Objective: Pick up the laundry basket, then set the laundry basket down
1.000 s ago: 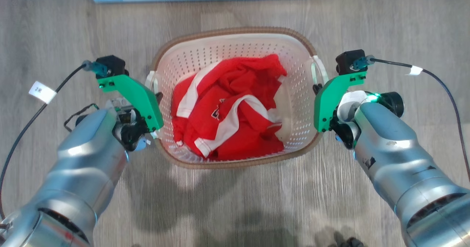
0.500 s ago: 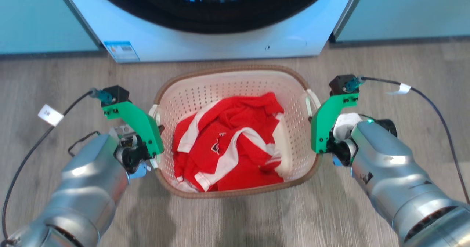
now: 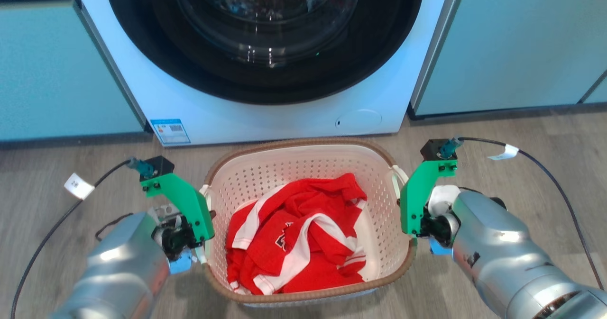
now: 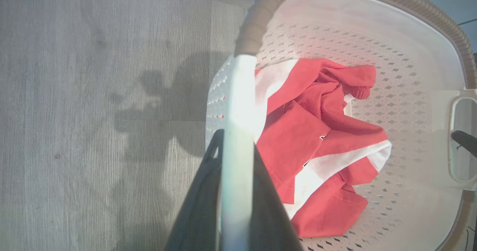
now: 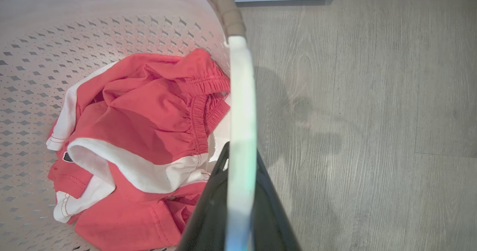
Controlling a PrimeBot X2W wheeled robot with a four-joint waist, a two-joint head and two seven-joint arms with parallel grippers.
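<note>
"The laundry basket (image 3: 294, 174): where does it lie against the fingers?"

"Squarely between the 2 grippers, just near of the washing machine (image 3: 265, 72), over the wooden floor (image 3: 521, 143). The left gripper (image 4: 238, 150) is at its left side and the right gripper (image 5: 242, 157) is at its right side."

"How far open are the fingers?"

"Narrow on both. In the left wrist view the 2 dark fingers (image 4: 201, 206) lie against either face of the white left loop handle (image 4: 238, 105), and the strap fills the gap between them. In the right wrist view the fingers (image 5: 208, 213) pinch the right loop handle (image 5: 242, 94) the same way. That handle runs on from them to the brown rim band (image 5: 227, 12)."

"Does either gripper touch anything besides its handle?"

"I cannot tell. Across the basket, the left wrist view shows a dark fingertip (image 4: 466, 141) of the right gripper through the opening of the right handle."

"Is the basket resting on the floor?"

"No, it is lifted. Its shadow falls on the boards beside it."

"What lies inside?"

"A crumpled red-and-white garment (image 3: 294, 233) on the smooth bottom, toward the near side."
</note>
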